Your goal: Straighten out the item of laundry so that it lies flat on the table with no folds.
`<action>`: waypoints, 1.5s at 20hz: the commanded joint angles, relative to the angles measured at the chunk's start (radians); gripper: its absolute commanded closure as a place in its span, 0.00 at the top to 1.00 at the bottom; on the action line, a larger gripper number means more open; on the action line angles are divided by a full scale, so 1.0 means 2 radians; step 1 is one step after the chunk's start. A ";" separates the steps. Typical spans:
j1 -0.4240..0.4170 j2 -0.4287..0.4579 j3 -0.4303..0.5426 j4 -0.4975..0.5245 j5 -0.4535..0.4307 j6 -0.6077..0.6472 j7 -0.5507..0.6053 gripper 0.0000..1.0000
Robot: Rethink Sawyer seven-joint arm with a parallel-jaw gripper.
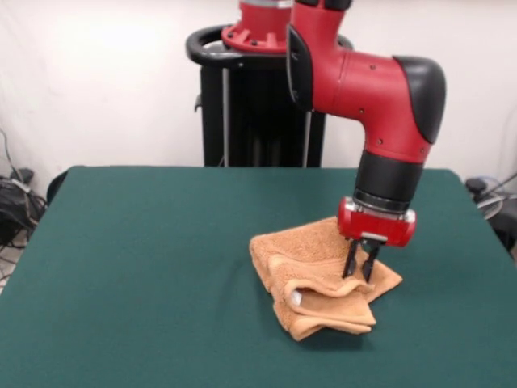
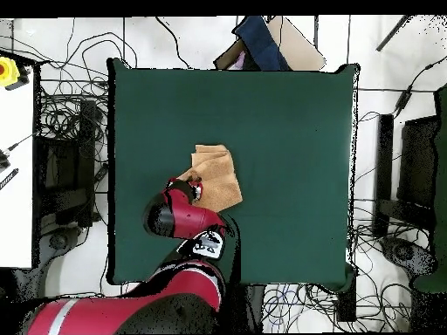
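- Bench (image 1: 145, 267): dark green top, seen from across it in the front view and from straight above in the overhead view (image 2: 288, 131).
- Towel (image 1: 319, 279): orange-tan terry, lying folded and bunched in layers; in the front view it sits toward 4 o'clock of the bench centre, in the overhead view (image 2: 218, 174) toward 8 o'clock.
- Arm (image 1: 363, 81): red and black, descending from 12 o'clock in the front view.
- Jaws (image 1: 360, 265): black tips apart, pressed onto the towel's upper layer at its 2 o'clock side; whether they pinch cloth cannot be told.
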 commanded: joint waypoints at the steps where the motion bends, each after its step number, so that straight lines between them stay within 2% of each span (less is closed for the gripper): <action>1: 0.031 0.028 -0.002 -0.024 0.033 0.073 0.081 0.00; 4: 0.053 0.007 -0.022 -0.012 0.048 0.090 0.094 0.00; 7: 0.045 -0.017 -0.016 0.005 0.041 0.099 0.098 0.00; 10: 0.011 -0.062 0.008 0.039 0.012 0.113 0.092 0.00; 14: -0.038 -0.136 0.034 0.112 -0.028 0.137 0.074 0.00; 19: -0.099 -0.175 0.064 0.177 -0.079 0.118 0.065 0.00; 25: -0.147 -0.183 0.086 0.199 -0.127 0.108 0.057 0.00; 30: -0.193 -0.152 0.108 0.220 -0.175 0.075 0.057 0.00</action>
